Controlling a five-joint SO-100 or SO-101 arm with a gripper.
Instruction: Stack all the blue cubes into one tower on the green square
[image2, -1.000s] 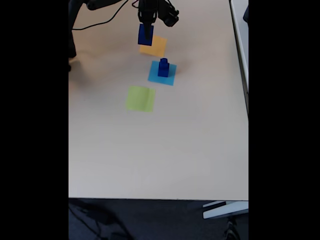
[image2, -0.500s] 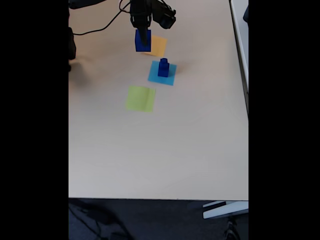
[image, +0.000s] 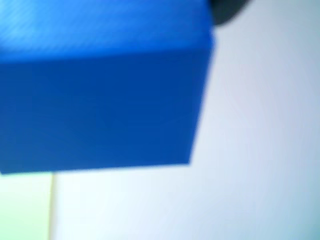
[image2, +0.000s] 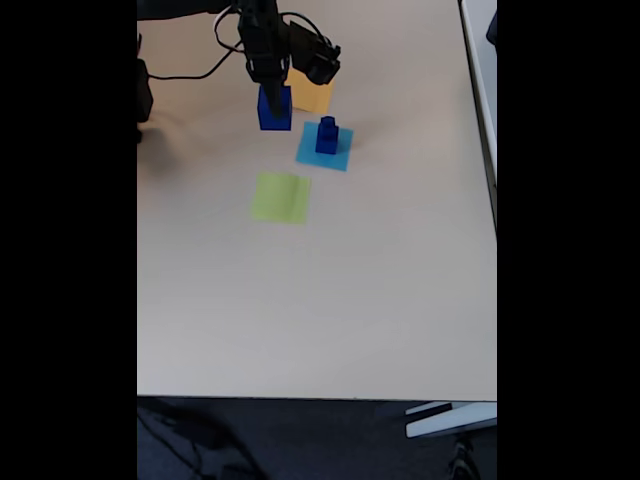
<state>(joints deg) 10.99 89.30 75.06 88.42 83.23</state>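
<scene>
In the fixed view my gripper (image2: 273, 92) is shut on a large dark-blue cube (image2: 275, 110), held above the table just left of the orange square. The same large cube (image: 100, 85) takes up the upper left of the wrist view, blurred. Two smaller blue cubes (image2: 327, 135) stand stacked on the light-blue square (image2: 311, 150). The lime-green square (image2: 281, 197) lies bare below and slightly left of them; a corner of the green square (image: 25, 205) shows at the wrist view's lower left.
An orange flat square (image2: 312, 96) lies at the back, partly behind the arm. A black cable (image2: 190, 70) runs across the back left. The table's right edge (image2: 493, 200) borders another surface. Wide bare tabletop stretches toward the front.
The gripper has carried the large blue cube leftward and down the picture, off the orange square and toward the green square. The stacked cubes have not moved.
</scene>
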